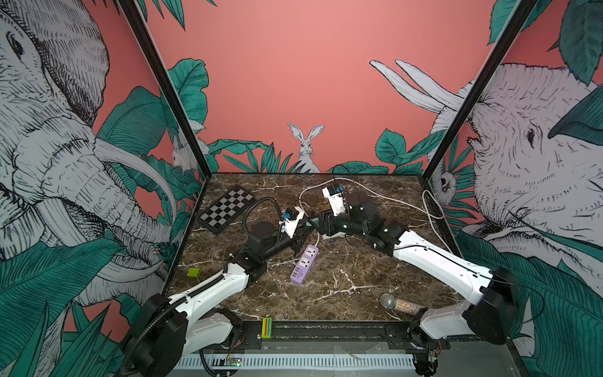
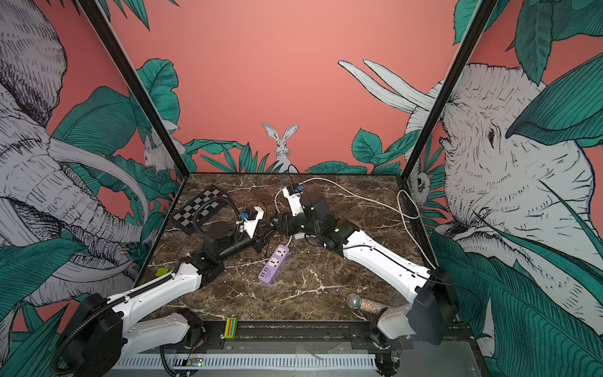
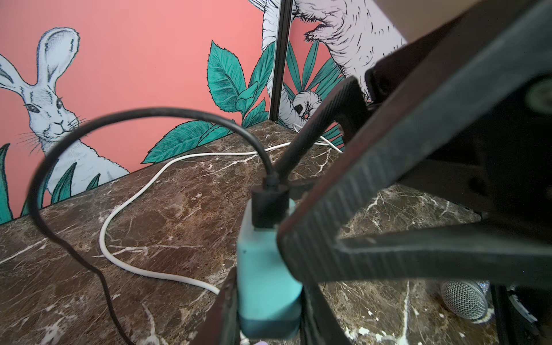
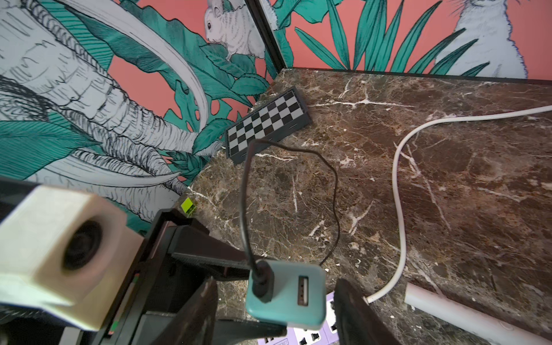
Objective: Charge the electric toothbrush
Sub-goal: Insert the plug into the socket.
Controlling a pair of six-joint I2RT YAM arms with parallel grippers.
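Three jungle-mural walls [image 1: 293, 81] | brown marble tabletop [image 1: 342, 271] | black corner posts [image 1: 170, 94]

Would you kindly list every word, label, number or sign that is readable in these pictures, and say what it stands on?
No text can be read with certainty.
Purple power strip: faint small print at its near end in both top views, too small to read; a small label on it in the right wrist view, too blurred to read.
Teal charger: no print visible.
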